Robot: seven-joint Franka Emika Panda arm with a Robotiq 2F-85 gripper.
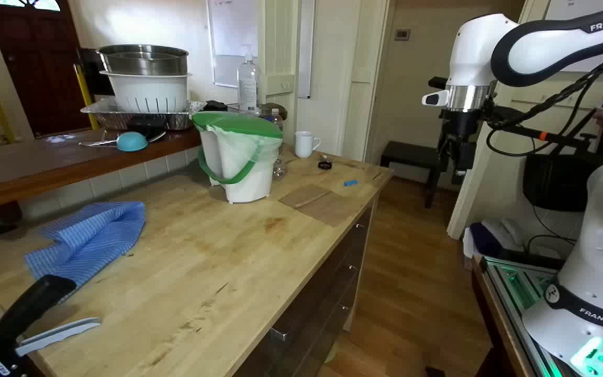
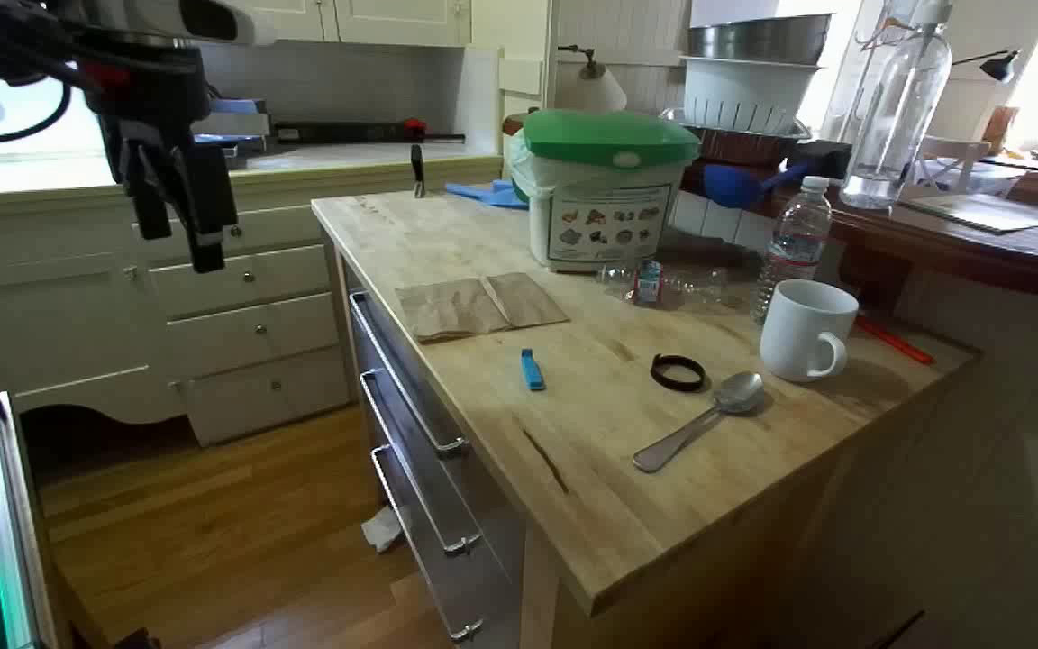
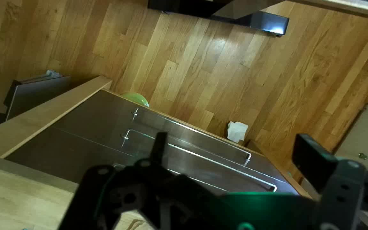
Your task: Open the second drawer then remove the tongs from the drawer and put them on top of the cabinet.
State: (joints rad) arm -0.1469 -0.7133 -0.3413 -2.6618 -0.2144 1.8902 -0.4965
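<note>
While gripper (image 3: 231,143) hangs spread, holding nothing, second drawer (image 3: 187,160) sits closed, lower centre of wrist view; tongs out of sight. Likely snag: handles (image 3: 222,165) run close together, so slight height error could hook wrong one.

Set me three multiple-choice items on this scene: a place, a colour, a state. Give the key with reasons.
1. Where is the spoon? A) inside the mug; B) under the blue cloth; C) on top of the cabinet.
2. What colour is the bucket lid? A) green; B) red; C) black.
3. How does the second drawer stand? A) pulled halfway out; B) shut; C) lifted right out.
Key: 1 C, lying there beside a black ring in an exterior view; 2 A, as both exterior views show; 3 B, its front flush with its neighbours in the wrist view.
</note>
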